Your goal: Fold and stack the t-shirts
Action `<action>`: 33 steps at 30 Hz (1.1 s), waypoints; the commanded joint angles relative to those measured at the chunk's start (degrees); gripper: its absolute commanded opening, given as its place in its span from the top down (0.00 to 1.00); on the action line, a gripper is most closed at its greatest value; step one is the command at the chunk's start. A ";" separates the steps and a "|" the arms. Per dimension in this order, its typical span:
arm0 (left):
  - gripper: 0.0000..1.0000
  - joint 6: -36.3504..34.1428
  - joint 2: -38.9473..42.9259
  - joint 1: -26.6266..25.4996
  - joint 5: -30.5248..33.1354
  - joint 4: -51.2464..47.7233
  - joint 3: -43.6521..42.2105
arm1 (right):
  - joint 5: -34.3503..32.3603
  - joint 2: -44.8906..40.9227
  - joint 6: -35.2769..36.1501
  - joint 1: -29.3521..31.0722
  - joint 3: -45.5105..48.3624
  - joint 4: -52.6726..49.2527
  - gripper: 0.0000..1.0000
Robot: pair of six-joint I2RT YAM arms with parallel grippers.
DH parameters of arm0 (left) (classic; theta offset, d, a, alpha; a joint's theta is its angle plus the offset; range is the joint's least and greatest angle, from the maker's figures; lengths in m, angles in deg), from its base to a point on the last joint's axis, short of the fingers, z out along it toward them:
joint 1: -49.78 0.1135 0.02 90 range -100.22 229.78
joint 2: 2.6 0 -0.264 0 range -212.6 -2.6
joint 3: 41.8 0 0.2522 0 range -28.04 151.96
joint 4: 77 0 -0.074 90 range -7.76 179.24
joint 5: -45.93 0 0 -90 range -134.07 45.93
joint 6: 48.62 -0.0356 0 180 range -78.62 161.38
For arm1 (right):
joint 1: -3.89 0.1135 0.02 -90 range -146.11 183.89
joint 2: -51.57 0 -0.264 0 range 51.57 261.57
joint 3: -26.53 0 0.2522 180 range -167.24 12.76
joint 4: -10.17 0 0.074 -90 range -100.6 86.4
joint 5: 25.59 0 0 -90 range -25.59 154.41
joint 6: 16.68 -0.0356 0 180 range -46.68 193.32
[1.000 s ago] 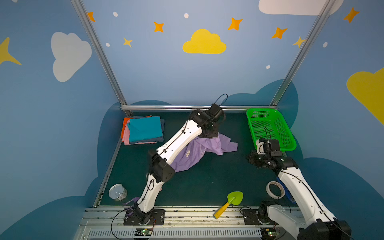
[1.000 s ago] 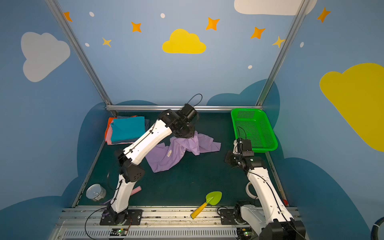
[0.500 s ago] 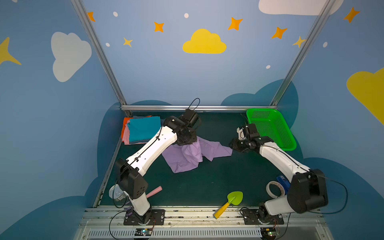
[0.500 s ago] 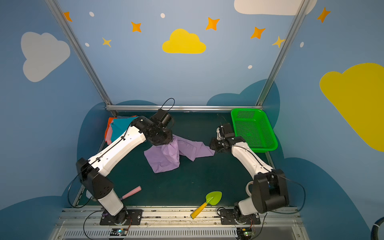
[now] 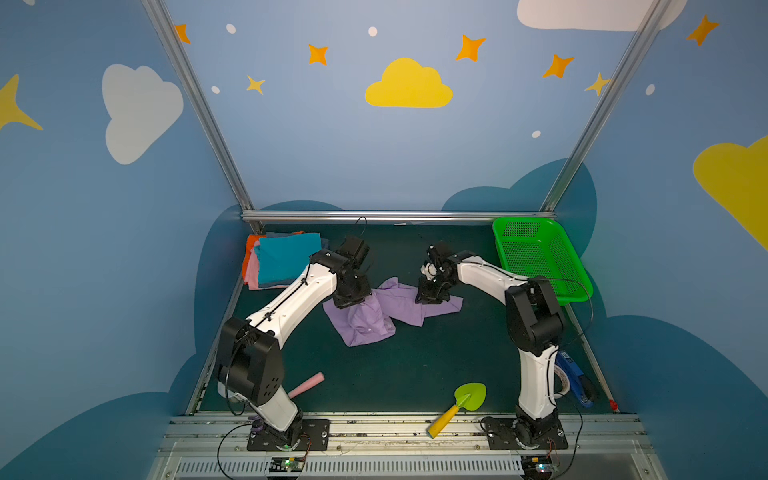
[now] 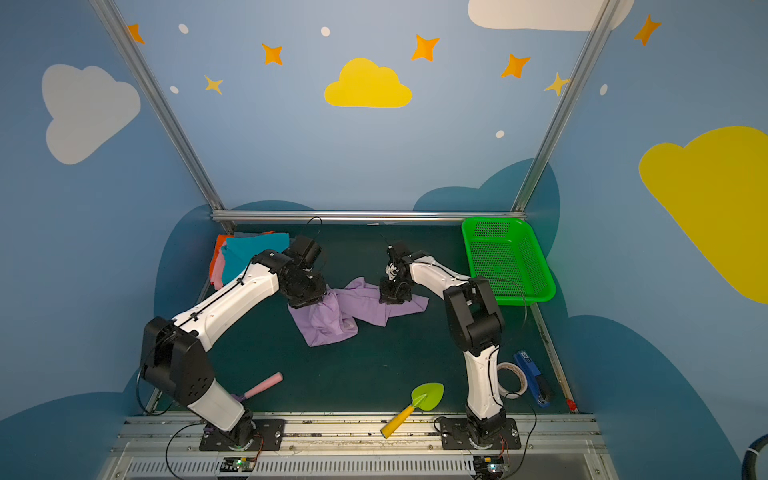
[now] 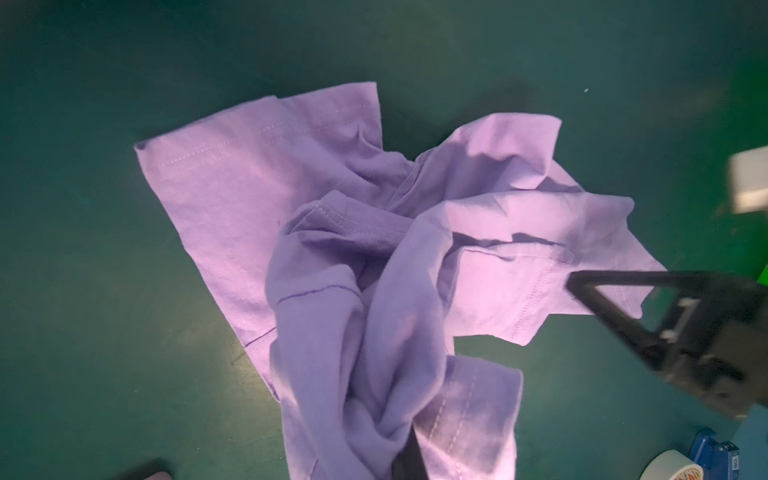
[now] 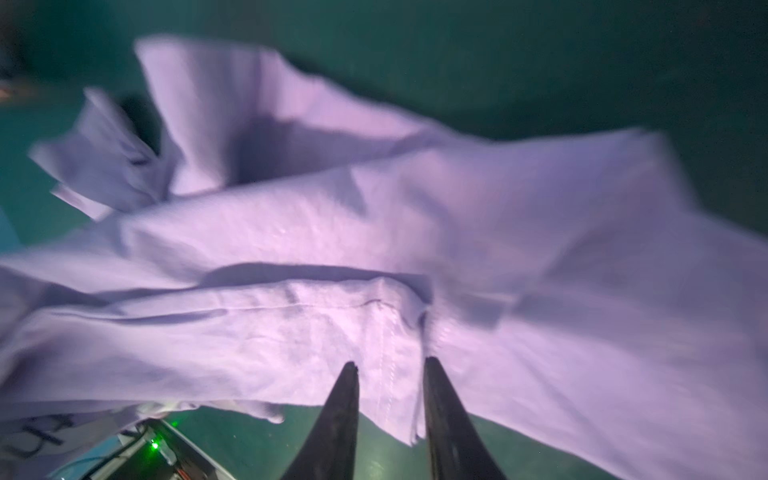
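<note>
Since a second ago, my right arm has swung in from beside the green basket [image 5: 540,257] onto the lavender t-shirt [image 5: 368,328], which lies crumpled mid-mat. My right gripper [image 8: 390,368] has its fingers apart, straddling a hem, in a blurred view. My left gripper [image 5: 352,300] is clamped on bunched cloth that buries its tips. The folded t-shirts [image 5: 286,262] are stacked back-left, and a trowel [image 5: 465,401] lies up front.

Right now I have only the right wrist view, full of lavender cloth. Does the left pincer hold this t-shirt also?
Observer: Yes. The left pincer is shut on a bunched part of the lavender cloth t-shirt, drawn up from the dark green mat.
Operator: Is there a stack already?
Observer: Yes, folded t-shirts, a teal one on top, lie in the far left corner.
Operator: And near my arm?
Observer: A green perforated plastic basket stands far right, apart from the t-shirt.
</note>
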 commanded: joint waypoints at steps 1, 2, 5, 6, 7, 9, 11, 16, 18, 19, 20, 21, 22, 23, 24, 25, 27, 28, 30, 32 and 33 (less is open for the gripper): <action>0.94 0.22 -0.89 0.72 -1.65 1.47 -0.42 | 1.15 2.29 0.47 0.13 -3.32 -2.97 0.70; 0.94 0.16 -1.15 0.91 -1.69 1.39 -0.42 | 0.95 3.01 0.47 0.17 -3.66 -3.15 0.70; 0.94 0.08 -1.52 1.09 -1.74 1.37 -0.59 | 0.17 4.39 0.63 0.17 -4.04 -3.13 0.69; 0.94 0.03 -1.60 1.11 -1.74 1.40 -0.68 | -0.14 4.53 0.55 0.22 -4.11 -3.17 0.69; 0.94 0.03 -1.61 1.16 -1.74 1.38 -0.77 | -0.65 4.72 0.59 0.17 -4.23 -3.09 0.69; 0.94 -0.03 -1.70 1.20 -1.74 1.31 -0.77 | -2.20 4.44 0.74 0.02 -4.39 -3.61 0.68; 0.93 -0.01 -1.61 1.24 -1.82 1.29 -0.86 | -4.17 3.58 1.20 -0.13 -4.39 -3.78 0.67; 0.93 0.03 -1.81 1.31 -2.13 1.17 -0.86 | -7.31 2.95 2.72 -0.88 -5.69 -4.64 0.65; 0.93 0.05 -1.79 1.36 -2.18 1.27 -0.86 | -7.68 3.64 3.35 -0.89 -6.44 -5.25 0.65; 0.93 0.14 -1.78 1.26 -2.26 1.33 -0.86 | -7.84 4.04 3.52 -0.84 -6.74 -5.52 0.66; 0.93 0.14 -1.78 1.35 -2.26 1.36 -0.86 | -7.75 4.32 3.56 -0.79 -6.85 -5.54 0.66; 0.93 0.12 -1.78 1.29 -2.41 1.38 -0.86 | -7.50 4.62 3.54 -0.75 -6.78 -5.32 0.66; 0.93 0.12 -1.87 1.34 -2.53 1.46 -0.86 | -7.05 4.94 3.49 -0.71 -6.77 -4.99 0.66; 0.93 0.20 -1.91 1.30 -2.60 1.42 -0.86 | -6.59 5.20 3.38 -0.64 -6.77 -4.87 0.66; 0.93 0.14 -1.96 1.39 -2.61 1.47 -0.86 | -5.97 5.47 3.30 -0.42 -6.81 -4.64 0.66; 0.93 0.12 -2.07 1.32 -2.55 1.38 -0.86 | -5.38 5.65 3.23 -0.36 -6.79 -4.24 0.66; 0.93 0.13 -2.14 1.32 -2.53 1.29 -0.93 | -4.81 5.87 2.93 -0.01 -6.85 -3.76 0.67; 0.93 0.13 -2.22 1.36 -2.57 1.37 -0.95 | -4.66 5.95 2.98 0.16 -6.90 -3.60 0.67; 0.93 0.18 -2.30 1.39 -2.70 1.46 -1.12 | -4.27 6.39 2.95 0.52 -7.20 -3.38 0.68; 0.93 0.24 -2.29 1.36 -2.88 1.81 -1.30 | -3.91 6.98 3.16 0.77 -7.46 -3.26 0.70; 0.93 0.21 -2.38 1.30 -2.88 1.92 -1.22 | -3.61 7.22 2.95 0.79 -7.47 -3.13 0.71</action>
